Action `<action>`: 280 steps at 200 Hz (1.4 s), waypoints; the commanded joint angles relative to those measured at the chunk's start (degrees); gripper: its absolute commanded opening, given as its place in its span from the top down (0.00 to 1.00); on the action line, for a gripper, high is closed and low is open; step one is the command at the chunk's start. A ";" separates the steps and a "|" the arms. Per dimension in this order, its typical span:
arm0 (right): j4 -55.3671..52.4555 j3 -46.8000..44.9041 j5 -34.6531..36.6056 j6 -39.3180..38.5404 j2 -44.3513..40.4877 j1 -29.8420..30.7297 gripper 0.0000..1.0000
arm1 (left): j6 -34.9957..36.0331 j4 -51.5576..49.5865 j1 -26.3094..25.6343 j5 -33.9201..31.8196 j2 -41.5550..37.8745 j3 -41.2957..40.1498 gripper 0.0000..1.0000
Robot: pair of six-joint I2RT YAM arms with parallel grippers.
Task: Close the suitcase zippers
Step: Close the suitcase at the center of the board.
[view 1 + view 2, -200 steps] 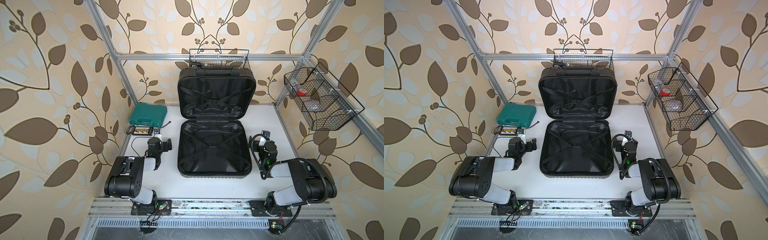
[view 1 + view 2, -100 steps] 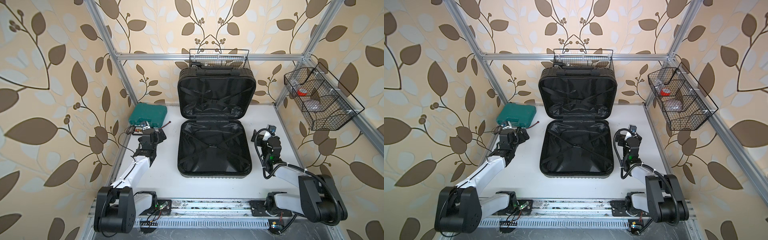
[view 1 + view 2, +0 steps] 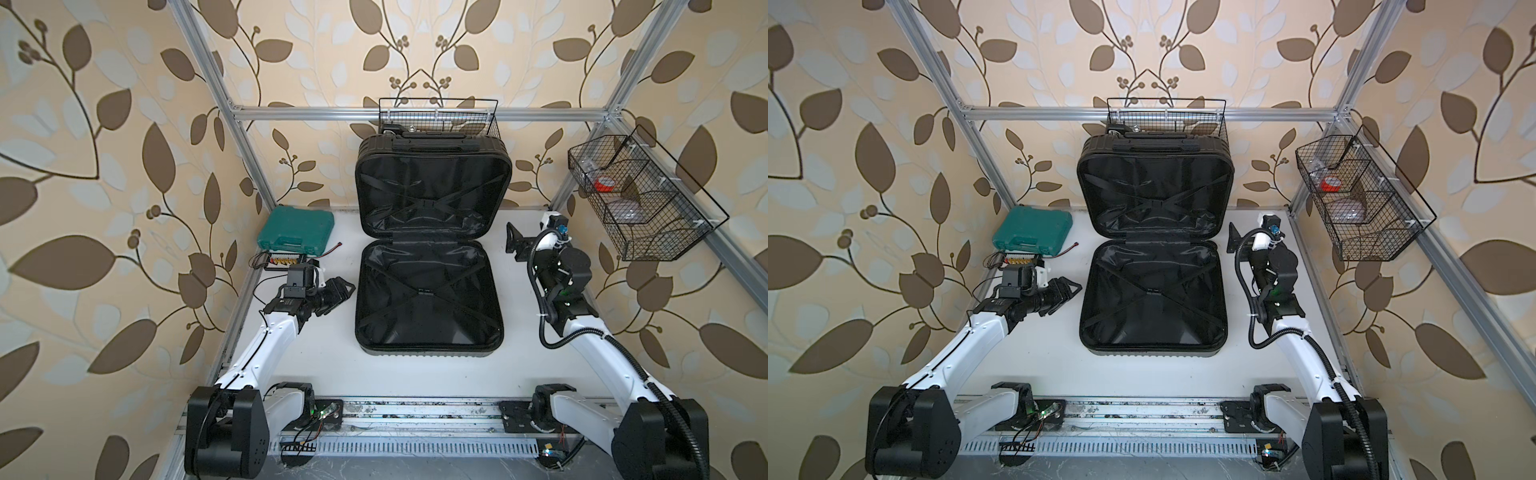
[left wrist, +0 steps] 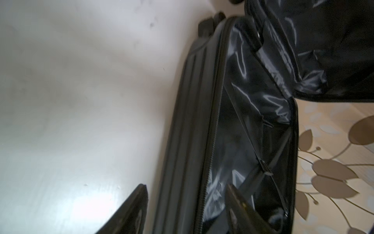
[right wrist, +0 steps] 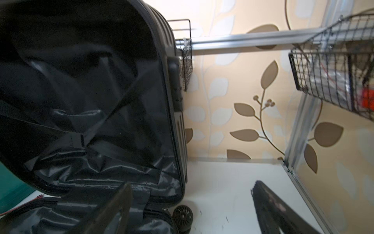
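The black suitcase (image 3: pixel 428 299) (image 3: pixel 1154 299) lies open in both top views, its lower half flat on the table and its lid (image 3: pixel 432 187) upright against the back wall. The zipper track (image 4: pixel 212 141) runs along the lower half's rim, unjoined; I can make out no pulls. My left gripper (image 3: pixel 345 289) (image 4: pixel 186 190) is open, pointing at the lower half's left side, close to the rim. My right gripper (image 3: pixel 514 241) (image 5: pixel 190 188) is open and holds nothing. It is beside the right end of the hinge, near a wheel (image 5: pixel 182 216).
A teal tool case (image 3: pixel 296 230) and a small connector board with wires (image 3: pixel 284 262) sit at the back left, behind my left gripper. Wire baskets (image 3: pixel 436 116) hang on the right frame (image 3: pixel 640 199) and behind the lid. Bare white table (image 3: pixel 415 374) lies in front of the suitcase.
Both arms have unfolded and stretched out. My left gripper has turned and moved right, up to the suitcase's left side. My right gripper has moved up.
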 commanded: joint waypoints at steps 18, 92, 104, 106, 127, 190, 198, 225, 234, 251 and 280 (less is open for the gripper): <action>-4.60 9.59 -5.54 -1.36 5.38 0.21 0.15 | 0.50 -0.70 -0.62 9.56 3.49 3.05 0.50; -7.94 23.35 -5.84 -3.75 14.92 0.17 0.27 | 0.19 0.87 -0.72 10.33 7.45 3.69 0.71; -8.21 24.64 -6.28 -3.90 16.17 0.17 0.29 | 0.19 1.06 -0.72 10.52 8.07 3.91 0.74; -8.27 24.82 -6.35 -3.93 16.41 0.14 0.30 | 0.19 1.04 -0.71 10.52 8.18 3.96 0.75; -8.77 27.00 -5.54 -4.12 18.42 0.22 0.32 | 0.19 1.35 -0.81 10.74 9.08 4.37 0.80; -11.55 32.16 -4.31 -4.03 22.90 0.21 0.50 | 0.28 1.46 -1.04 10.37 11.36 5.94 0.86; -11.59 32.33 -4.41 -4.03 23.10 0.20 0.53 | 0.36 1.44 -0.97 10.34 11.55 6.11 0.86; -11.81 32.73 -5.72 -4.03 23.61 0.19 0.65 | 0.70 1.35 -1.22 10.15 11.90 6.45 0.88; -11.80 32.81 -5.98 -3.95 23.70 0.21 0.66 | 0.76 0.93 -1.32 9.91 11.84 6.59 0.88; -11.90 32.90 -6.37 -3.94 23.99 0.21 0.71 | 1.53 0.22 -1.36 9.67 11.47 7.12 0.88; -11.92 33.06 -7.04 -3.86 23.99 0.19 0.88 | 2.09 -0.15 -1.99 8.36 11.47 7.31 0.88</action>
